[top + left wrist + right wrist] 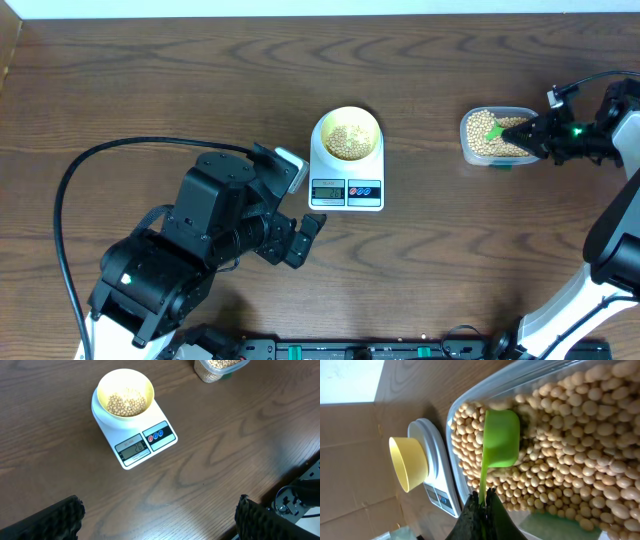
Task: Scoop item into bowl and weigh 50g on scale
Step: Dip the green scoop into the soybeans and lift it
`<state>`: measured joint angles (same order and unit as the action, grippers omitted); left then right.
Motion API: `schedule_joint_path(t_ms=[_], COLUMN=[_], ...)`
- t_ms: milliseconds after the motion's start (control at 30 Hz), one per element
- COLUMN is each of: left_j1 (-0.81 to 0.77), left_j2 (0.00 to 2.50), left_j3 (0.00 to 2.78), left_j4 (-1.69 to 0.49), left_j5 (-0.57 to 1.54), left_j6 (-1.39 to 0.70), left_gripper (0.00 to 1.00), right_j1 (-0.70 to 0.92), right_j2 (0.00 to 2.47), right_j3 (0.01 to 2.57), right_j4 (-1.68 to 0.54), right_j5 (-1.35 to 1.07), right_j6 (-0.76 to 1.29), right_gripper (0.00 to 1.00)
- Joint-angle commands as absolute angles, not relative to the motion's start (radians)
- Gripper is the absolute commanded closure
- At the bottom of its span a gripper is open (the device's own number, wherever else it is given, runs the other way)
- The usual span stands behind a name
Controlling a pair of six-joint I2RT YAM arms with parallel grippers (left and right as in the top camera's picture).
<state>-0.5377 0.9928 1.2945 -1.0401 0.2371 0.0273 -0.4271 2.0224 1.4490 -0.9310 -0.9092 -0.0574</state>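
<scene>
Brown wood-grain tabletop (150, 90), carrying all items.

- White scale (150, 442): near the centre, with its display and red and blue buttons on the robot's side. The digits are too faint to read with certainty.
- Pale yellow bowl (125, 392): seated on the scale's platform, with a shallow layer of beans (127, 404) inside.
- Clear container (495, 135): well to the right of the scale across a stretch of open wood, heaped with more beans.
- Green scoop (501, 437): cup down among the container's beans, close to the wall nearest the scale.
- Right gripper (482, 502): clamped on the scoop's thin handle.
- Left gripper (160, 515): fingers spread wide, holding nothing, on the near side of the scale and apart from it.
</scene>
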Motion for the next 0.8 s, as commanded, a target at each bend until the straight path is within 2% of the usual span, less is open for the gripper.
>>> schedule_joint_path(t_ms=[0,500,767], left_j1=[-0.535,-0.535,-0.535], left_j2=[0.992,0.992,0.992], left_j3=[1.3,1.3,1.3], left_j4=[-1.039,-1.039,-1.039], left_j5=[0.231,0.231,0.231], left_j6=[0.041,0.041,0.041], left_gripper=[0.01,0.01,0.01], right_j1=[-0.461,-0.556,-0.559], right_j2=[2.034,2.035,2.037], right_j3=[1.443,1.443,1.443], right_j4=[-0.935,-1.031,-1.033], right_j5=[-0.975,-0.958,-1.128], right_j6=[-0.115,-0.227,-0.256], right_gripper=[0.99,0.99,0.99])
